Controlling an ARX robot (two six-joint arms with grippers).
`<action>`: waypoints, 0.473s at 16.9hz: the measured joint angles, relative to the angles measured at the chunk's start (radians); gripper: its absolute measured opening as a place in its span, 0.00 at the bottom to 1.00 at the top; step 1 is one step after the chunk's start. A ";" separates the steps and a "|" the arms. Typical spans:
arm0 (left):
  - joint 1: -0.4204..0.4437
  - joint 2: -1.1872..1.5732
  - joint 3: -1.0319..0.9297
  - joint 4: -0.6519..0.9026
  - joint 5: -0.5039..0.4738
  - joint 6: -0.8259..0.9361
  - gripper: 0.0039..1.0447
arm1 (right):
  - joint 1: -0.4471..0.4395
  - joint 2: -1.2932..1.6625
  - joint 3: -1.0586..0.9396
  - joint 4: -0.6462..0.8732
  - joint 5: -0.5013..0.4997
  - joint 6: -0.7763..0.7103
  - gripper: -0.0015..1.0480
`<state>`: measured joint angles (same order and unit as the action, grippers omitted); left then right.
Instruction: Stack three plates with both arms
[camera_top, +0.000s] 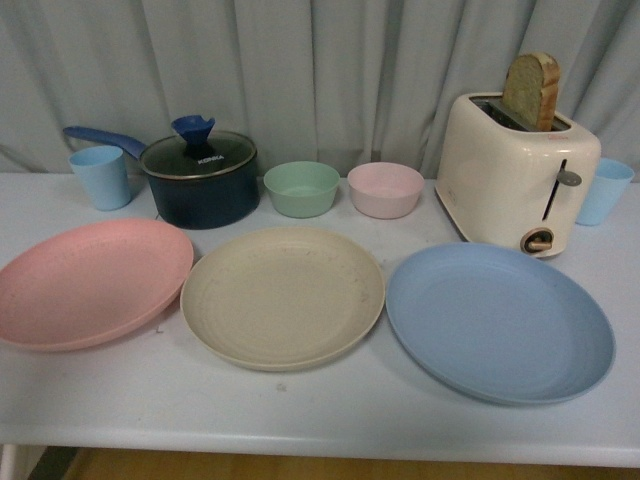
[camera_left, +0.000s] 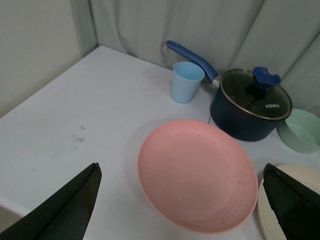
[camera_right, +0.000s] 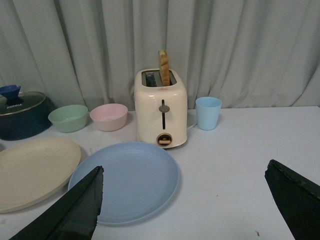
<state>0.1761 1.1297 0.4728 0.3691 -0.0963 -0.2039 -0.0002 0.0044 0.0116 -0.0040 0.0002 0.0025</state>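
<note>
Three plates lie side by side on the white table: the pink plate (camera_top: 90, 282) at the left, the beige plate (camera_top: 283, 295) in the middle, the blue plate (camera_top: 498, 320) at the right. None rests on another. Neither arm shows in the front view. My left gripper (camera_left: 182, 172) hangs open above the pink plate (camera_left: 197, 175), its black fingers (camera_left: 70, 207) spread wide to either side. My right gripper (camera_right: 185, 175) is open too, over bare table just beside the blue plate (camera_right: 127, 180). The beige plate's edge (camera_right: 35, 170) shows at that view's side.
Behind the plates stand a blue cup (camera_top: 100, 176), a dark blue lidded pot (camera_top: 200, 178) with a long handle, a green bowl (camera_top: 301, 188), a pink bowl (camera_top: 385, 189), a cream toaster (camera_top: 515, 175) holding a bread slice, and another blue cup (camera_top: 604, 190). A curtain hangs behind.
</note>
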 joint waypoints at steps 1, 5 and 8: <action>0.002 0.025 0.012 0.007 0.004 0.003 0.94 | 0.000 0.000 0.000 0.000 0.000 0.000 0.94; 0.009 0.188 0.099 0.054 0.048 0.028 0.94 | 0.000 0.000 0.000 0.000 0.000 0.000 0.94; 0.018 0.319 0.180 0.061 0.083 0.030 0.94 | 0.000 0.000 0.000 0.000 0.000 0.000 0.94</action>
<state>0.1936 1.4487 0.6529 0.4297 -0.0132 -0.1738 -0.0002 0.0044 0.0116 -0.0036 -0.0002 0.0029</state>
